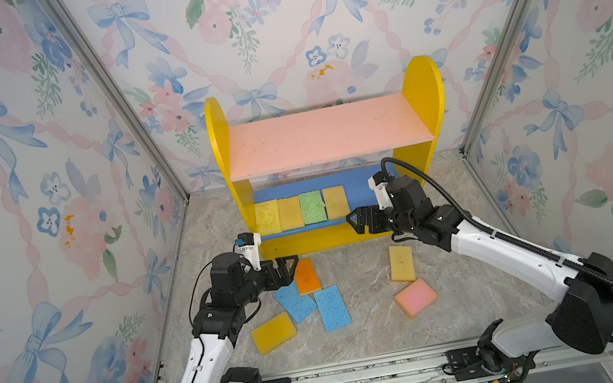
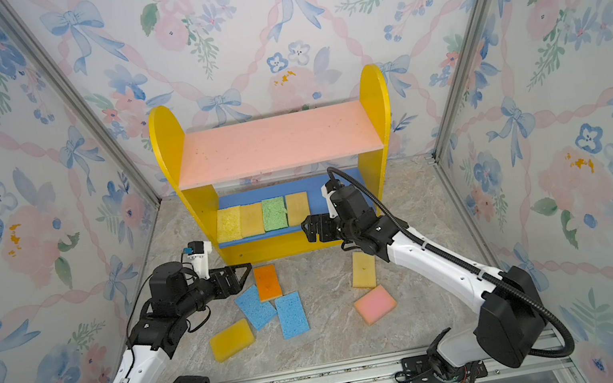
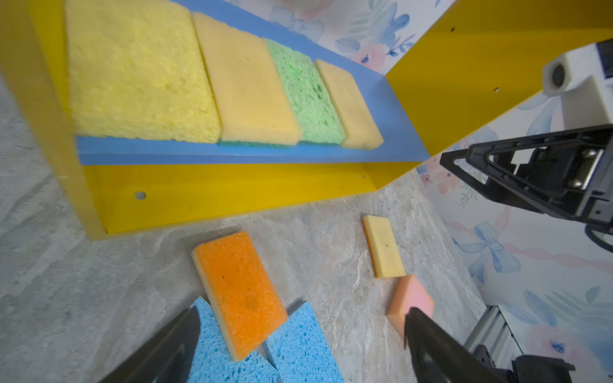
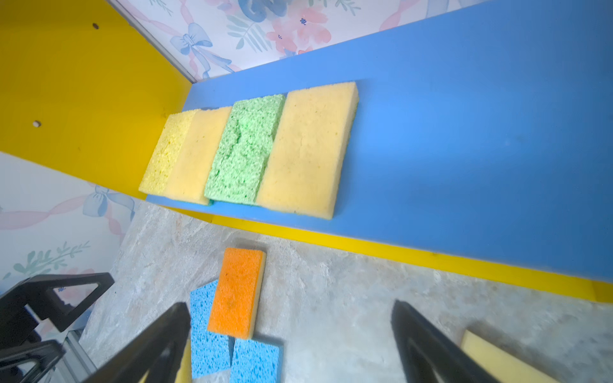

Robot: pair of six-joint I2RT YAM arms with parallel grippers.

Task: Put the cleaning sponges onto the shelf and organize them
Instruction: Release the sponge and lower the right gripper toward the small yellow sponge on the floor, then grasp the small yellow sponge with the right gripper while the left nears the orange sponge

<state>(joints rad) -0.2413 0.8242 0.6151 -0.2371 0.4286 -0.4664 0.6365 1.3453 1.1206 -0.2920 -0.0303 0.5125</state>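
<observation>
At the rear edge of the tabletop [image 1: 464,313], midway: shelf [image 1: 424,97]. On its lower board [image 1: 361,187], starting beside the left panel [image 1: 221,147]: row of four sponges [image 1: 312,207], side by side, touching. Before the shelf's left half, near its base: top sponge [image 1: 306,276], resting on the rear corners of two below, left sponge [image 1: 295,302] and right sponge [image 1: 333,308], touching each other. Just beside the left one, toward the front-left corner: corner sponge [image 1: 273,333]. Before the shelf's right half: rear sponge [image 1: 401,263]; just before it, front sponge [image 1: 416,297]. Both well apart from the left group.
</observation>
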